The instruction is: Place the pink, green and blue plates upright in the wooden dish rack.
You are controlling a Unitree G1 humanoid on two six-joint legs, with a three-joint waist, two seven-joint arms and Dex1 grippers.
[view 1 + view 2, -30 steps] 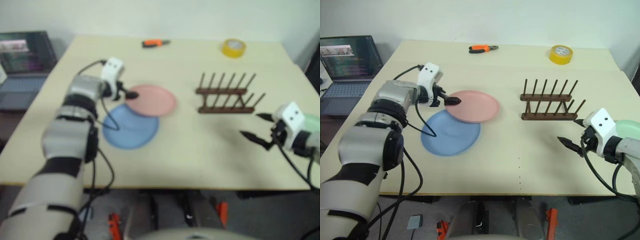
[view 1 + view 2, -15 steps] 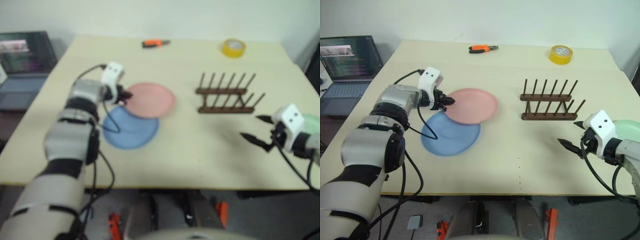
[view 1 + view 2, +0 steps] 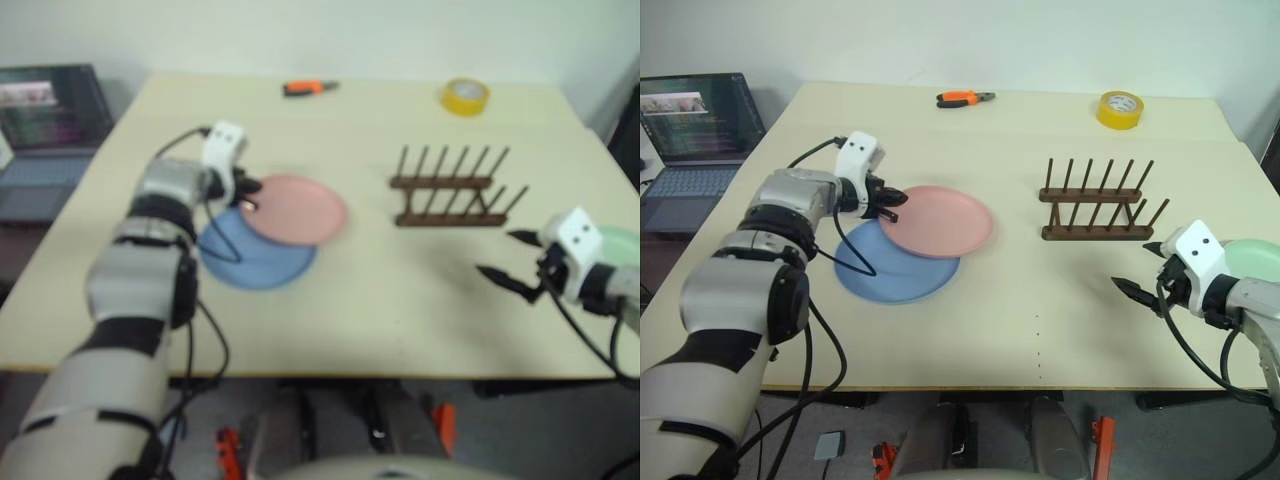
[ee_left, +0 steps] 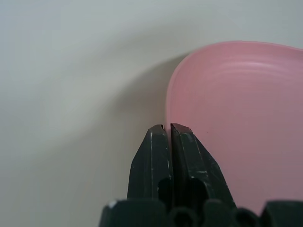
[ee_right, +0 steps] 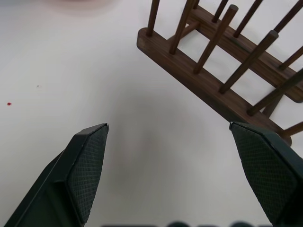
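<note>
- Nearest the front edge of the surface (image 3: 1040, 340), on the right, the right gripper (image 3: 1143, 275) just hangs with its fingers spread wide and nothing between them, pointing toward the rack.
- Tucked right behind that right arm, at the right edge, is the green plate (image 3: 1258, 257), lying flat and partly hidden.
- Over on the left, the blue plate (image 3: 880, 277) lies flat, and the pink plate (image 3: 937, 220) sits overlapping its far right part.
- The left gripper (image 3: 896, 196) has its fingers pinched together on the left rim of the pink plate; in the left wrist view the two tips (image 4: 163, 142) are squeezed shut right at the plate's edge. Looks to me like a fresh grab, with the plate barely off flat, if at all.
- A bit farther back on the right is the wooden dish rack (image 3: 1100, 205), pegs all bare, zero plates in it.
- So progress-wise: nothing racked yet, all three still to go. Pink looks like the first one up; it needs lifting, tipping upright and carrying right to the pegs.
- In the way? Not much. The stretch between plates and rack is open, though the pink plate might drag the blue one as it comes off.
- Far side: orange pliers (image 3: 963, 98) and a yellow tape roll (image 3: 1119, 108), well clear. A laptop (image 3: 695, 125) sits off the left side.
</note>
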